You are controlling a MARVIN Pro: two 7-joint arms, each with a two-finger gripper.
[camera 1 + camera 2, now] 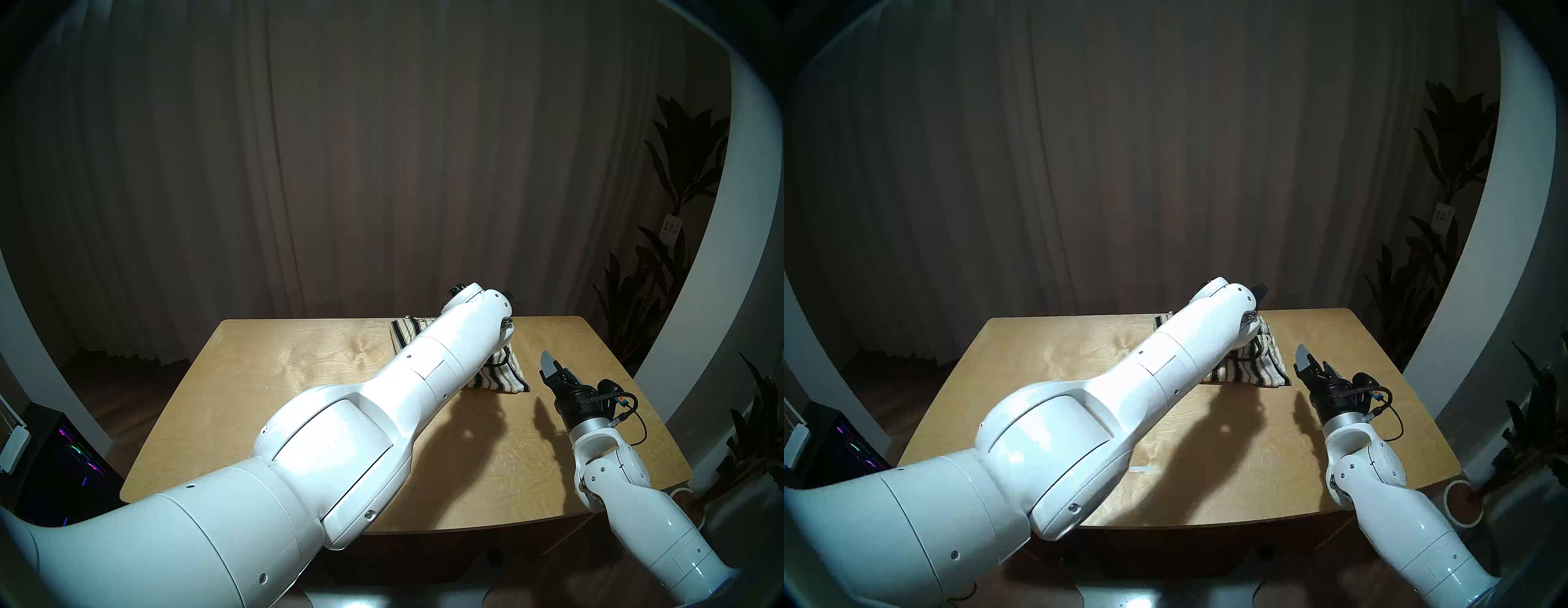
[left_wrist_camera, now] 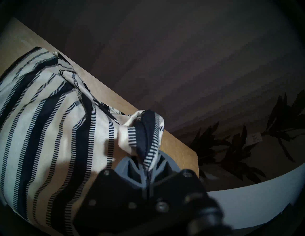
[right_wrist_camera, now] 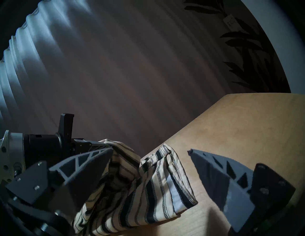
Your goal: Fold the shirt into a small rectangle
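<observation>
the shirt (image 1: pixel 500 375) is bunched near the table's (image 1: pixel 297 382) far edge, bare wood left in front. a raised fold is pinched by the left gripper (image 2: pixel 149 166). the right gripper (image 3: pixel 148 166) is spread, just beside the cloth.

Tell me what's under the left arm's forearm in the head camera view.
The shirt, striped, lies on the table with its middle covered by the forearm. The left gripper, hidden there, shows in the wrist view shut on a bunched shirt edge.
</observation>
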